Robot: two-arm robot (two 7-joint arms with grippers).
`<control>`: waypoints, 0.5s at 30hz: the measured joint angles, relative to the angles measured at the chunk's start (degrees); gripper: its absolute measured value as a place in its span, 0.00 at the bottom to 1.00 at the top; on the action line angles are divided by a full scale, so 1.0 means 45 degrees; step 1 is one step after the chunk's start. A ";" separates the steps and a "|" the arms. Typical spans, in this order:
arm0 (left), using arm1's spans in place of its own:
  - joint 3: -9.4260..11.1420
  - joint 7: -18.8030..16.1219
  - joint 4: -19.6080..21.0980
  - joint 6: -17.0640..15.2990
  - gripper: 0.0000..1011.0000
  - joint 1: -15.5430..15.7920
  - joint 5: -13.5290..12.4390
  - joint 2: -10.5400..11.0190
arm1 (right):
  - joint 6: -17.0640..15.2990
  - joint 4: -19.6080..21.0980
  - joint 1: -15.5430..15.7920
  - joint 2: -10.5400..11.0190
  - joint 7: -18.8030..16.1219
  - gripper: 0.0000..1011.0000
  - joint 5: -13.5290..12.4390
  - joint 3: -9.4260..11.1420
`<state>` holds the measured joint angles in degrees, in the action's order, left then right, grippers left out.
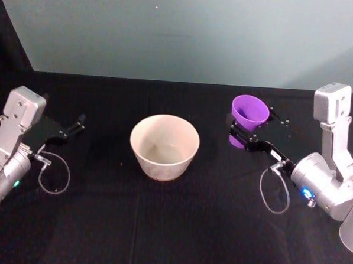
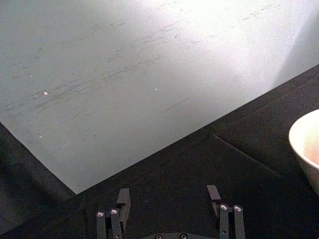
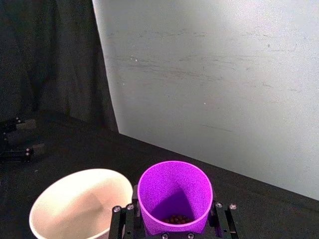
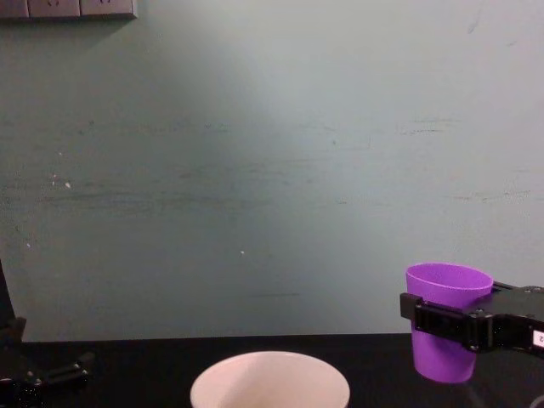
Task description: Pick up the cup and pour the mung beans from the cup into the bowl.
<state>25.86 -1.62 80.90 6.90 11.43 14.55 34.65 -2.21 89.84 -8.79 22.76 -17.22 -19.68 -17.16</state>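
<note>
You have the cup point(image 1: 250, 109) gripped in your right pincer point(image 1: 245, 133), beans point(image 3: 175, 219) inside, beside the empty bowl point(image 1: 163, 164); pouring remains, left pincer point(image 1: 81, 124) parked wide.

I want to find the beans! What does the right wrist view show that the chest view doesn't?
Right wrist view: it looks down into the cup, so dark beans at its bottom show. Chest view: the cup's outside, upright, plus wall sockets up high. Both: the cup in the right gripper, and the cream bowl. The left gripper sits parked, open.
</note>
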 joint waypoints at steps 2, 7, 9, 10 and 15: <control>0.0000 0.0001 0.0000 0.0000 0.99 0.0000 0.0000 -0.0001 | -0.0001 0.0000 -0.0002 0.0004 0.0001 0.72 0.0001 -0.0005; 0.0000 0.0000 0.0000 0.0000 0.99 0.0000 0.0000 0.0000 | -0.0001 0.0000 -0.0007 0.0010 0.0006 0.72 0.0001 -0.0018; 0.0000 0.0000 0.0000 0.0000 0.99 0.0000 0.0001 0.0000 | -0.0001 0.0000 -0.0010 0.0013 0.0009 0.72 0.0002 -0.0021; 0.0000 0.0000 0.0001 0.0000 0.99 0.0000 0.0000 0.0000 | -0.0001 0.0000 -0.0010 0.0014 0.0010 0.72 0.0001 -0.0023; 0.0000 0.0000 0.0000 0.0000 0.99 0.0000 0.0000 0.0000 | -0.0001 0.0000 -0.0017 0.0020 0.0013 0.72 0.0002 -0.0030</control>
<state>25.86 -1.62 80.90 6.91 11.43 14.55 34.64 -2.21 89.83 -8.87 22.85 -17.16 -19.67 -17.30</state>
